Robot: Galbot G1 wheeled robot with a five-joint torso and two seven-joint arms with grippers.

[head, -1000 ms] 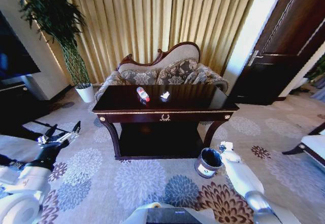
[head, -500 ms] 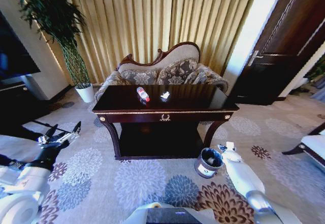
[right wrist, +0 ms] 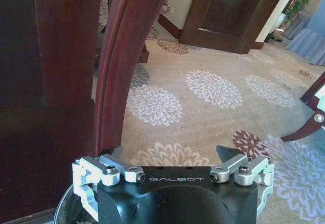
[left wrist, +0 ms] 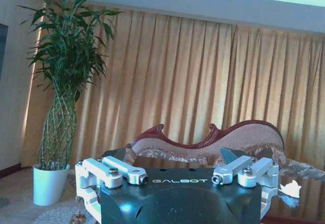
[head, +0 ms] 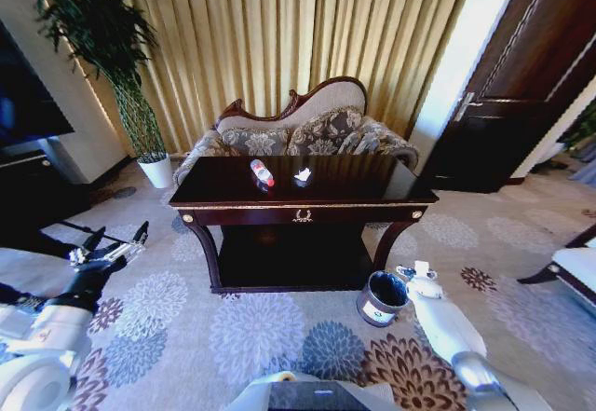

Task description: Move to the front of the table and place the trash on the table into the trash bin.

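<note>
The right gripper [head: 415, 271] hung low with its jaws apart and empty, just beside the trash bin [head: 382, 298], whose rim [right wrist: 68, 203] lay right under it. The left gripper [head: 114, 246], jaws also apart, was held well left of the table [head: 303, 213]. A bottle [head: 263, 173] and a paper wad [head: 303, 176] lay on the tabletop. "GALBOT" was printed on both gripper bodies.

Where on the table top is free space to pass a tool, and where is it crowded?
The table is bare from the white paper wad to its right end, and along its front edge. A narrower patch lies left of the bottle. Bottle and wad crowd the back, just left of centre.
</note>
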